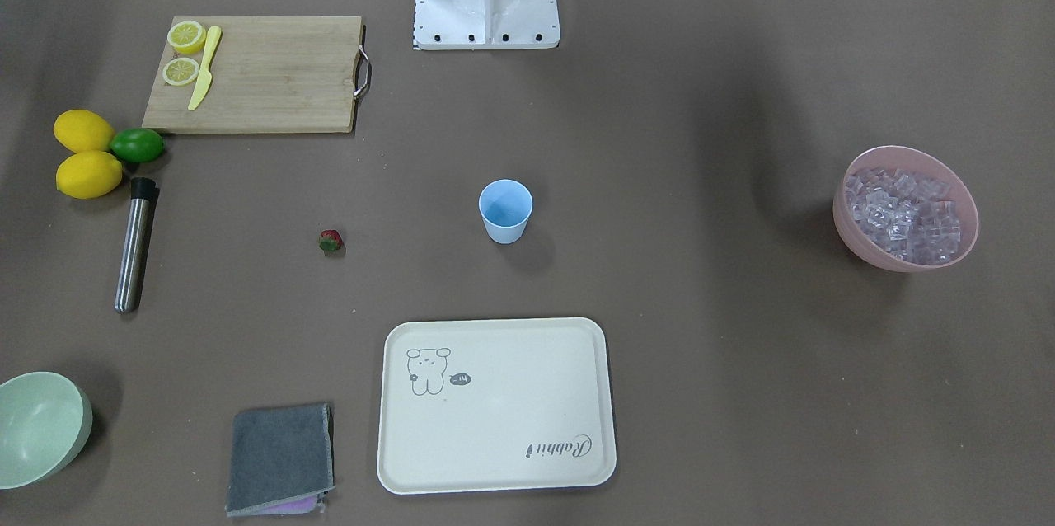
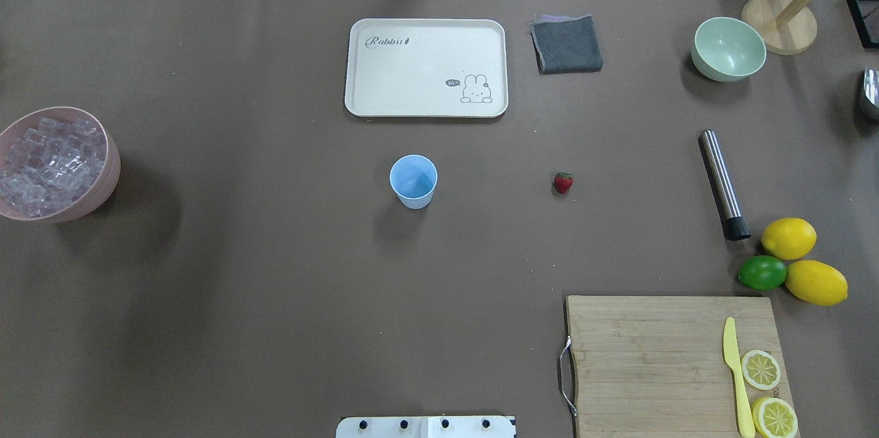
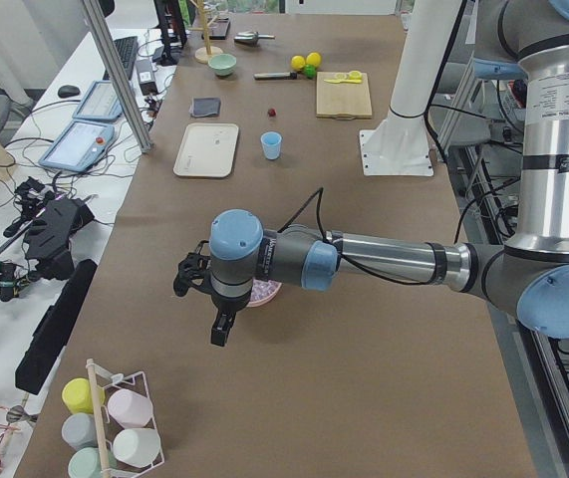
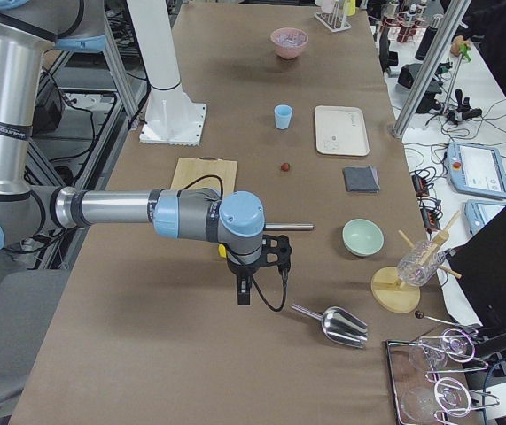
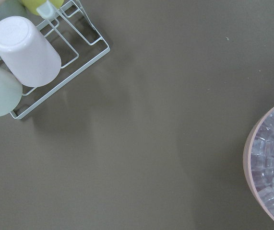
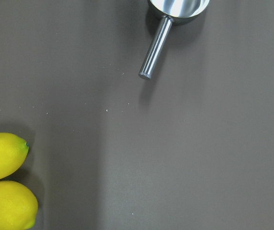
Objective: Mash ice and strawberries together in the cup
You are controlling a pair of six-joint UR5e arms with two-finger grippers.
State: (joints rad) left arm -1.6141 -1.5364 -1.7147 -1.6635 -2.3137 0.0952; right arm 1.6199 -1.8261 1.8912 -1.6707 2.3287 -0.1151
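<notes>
- Nearest the front camera sits the cream tray (image 1: 511, 419), with a folded grey cloth (image 1: 280, 457) just beside it and a pale-green bowl (image 1: 37, 427) further along at the table edge.
- Beyond the tray, mid-table, I see the pale-blue cup (image 1: 505, 211) standing upright. Looking into it, I see only its blue bottom.
- One red strawberry (image 1: 330, 241) lies on the bare table, apart from the cup, on my robot's right of it.
- All the ice (image 1: 902, 217) is heaped in the pink bowl (image 1: 865, 252), well apart from the cup on the robot's left.
- On the robot's right lie a steel muddler (image 1: 135, 246), two lemons (image 1: 83, 130) touching a lime (image 1: 137, 145), and a cutting board (image 1: 272, 72) bearing a yellow knife (image 1: 204, 68) and two lemon halves (image 1: 186, 36).
- My left gripper (image 3: 221, 324) hangs above the table near the pink bowl. Its wrist camera catches that bowl's rim and a wire rack (image 5: 74, 52) of upturned cups. I cannot tell how its fingers stand.
- My right gripper (image 4: 244, 289) hangs above the table near a metal scoop (image 4: 341, 326). Its wrist camera shows the scoop's handle and the two lemons. Its fingers' spacing I cannot tell either.
</notes>
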